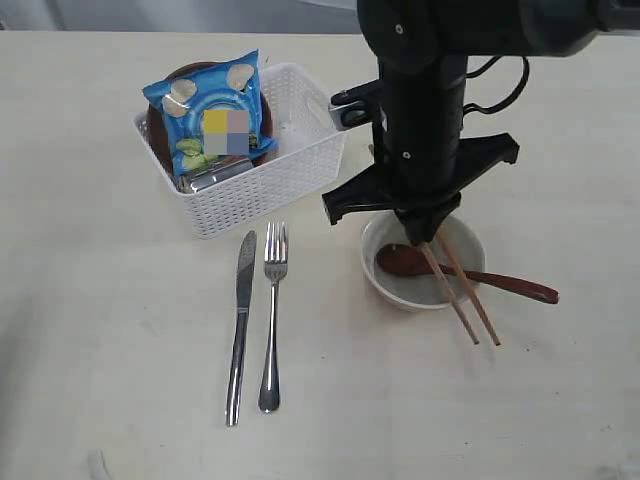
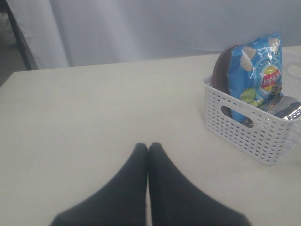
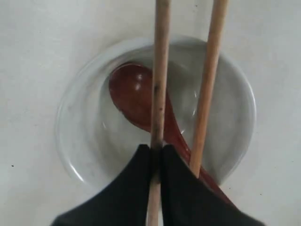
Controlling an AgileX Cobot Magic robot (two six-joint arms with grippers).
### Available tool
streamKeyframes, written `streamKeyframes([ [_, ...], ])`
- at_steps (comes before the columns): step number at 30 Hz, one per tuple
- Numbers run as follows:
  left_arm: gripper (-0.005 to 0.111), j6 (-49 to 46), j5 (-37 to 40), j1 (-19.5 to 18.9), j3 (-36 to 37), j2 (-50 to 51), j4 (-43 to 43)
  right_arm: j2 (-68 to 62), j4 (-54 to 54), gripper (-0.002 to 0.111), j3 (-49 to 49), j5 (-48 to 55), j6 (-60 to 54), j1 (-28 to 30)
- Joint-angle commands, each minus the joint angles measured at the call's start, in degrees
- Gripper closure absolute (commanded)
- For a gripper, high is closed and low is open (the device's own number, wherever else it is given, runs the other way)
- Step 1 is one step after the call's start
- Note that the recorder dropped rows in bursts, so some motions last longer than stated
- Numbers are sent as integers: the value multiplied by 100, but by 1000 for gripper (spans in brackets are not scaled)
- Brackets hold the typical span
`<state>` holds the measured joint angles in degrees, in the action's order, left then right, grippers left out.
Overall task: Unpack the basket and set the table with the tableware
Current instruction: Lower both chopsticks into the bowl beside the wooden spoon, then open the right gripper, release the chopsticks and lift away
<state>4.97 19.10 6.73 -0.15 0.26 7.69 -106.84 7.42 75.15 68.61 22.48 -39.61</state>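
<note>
The white basket (image 1: 262, 183) stands on the table (image 1: 100, 350) and holds the blue chips bag (image 1: 213, 118), the dark brown plate (image 1: 186, 72) and the steel cup (image 1: 213, 177). Knife (image 1: 240, 330) and fork (image 1: 272, 320) lie side by side in front of it. The off-white bowl (image 1: 376, 262) holds the wooden spoon (image 3: 136, 94). My right gripper (image 3: 156, 150) hangs over the bowl, shut on one chopstick (image 3: 160, 70). The second chopstick (image 3: 207, 84) runs beside one finger; whether it is held I cannot tell. My left gripper (image 2: 147, 147) is shut and empty above bare table, left of the basket (image 2: 254, 134).
The right arm's black body (image 1: 430, 110) rises between the basket and the bowl. The spoon's handle (image 1: 515, 287) sticks out over the bowl's rim to the right. The chopsticks' tips (image 1: 483, 340) reach past the bowl's front edge.
</note>
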Motion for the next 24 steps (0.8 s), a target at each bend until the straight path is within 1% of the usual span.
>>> streamKeyframes([
  [1, 107, -9, -41, -21, 15, -26, 2, 22, -112, 109, -9, 51, 0, 39],
  [8, 107, -9, -41, -21, 15, -26, 2, -270, -112, 109, -23, 136, 0, 39],
  [16, 107, -9, -41, -21, 15, -26, 2, -150, -112, 108, -23, 23, 0, 19],
  [18, 107, -9, -41, -21, 15, -26, 2, -150, -112, 102, -23, 91, 0, 19],
  [22, 107, -9, -41, -21, 15, -26, 2, -140, -100, 77, -23, 91, 0, 19],
  [24, 107, -9, -41, -21, 15, -26, 2, -126, -89, 68, -23, 91, 0, 19],
])
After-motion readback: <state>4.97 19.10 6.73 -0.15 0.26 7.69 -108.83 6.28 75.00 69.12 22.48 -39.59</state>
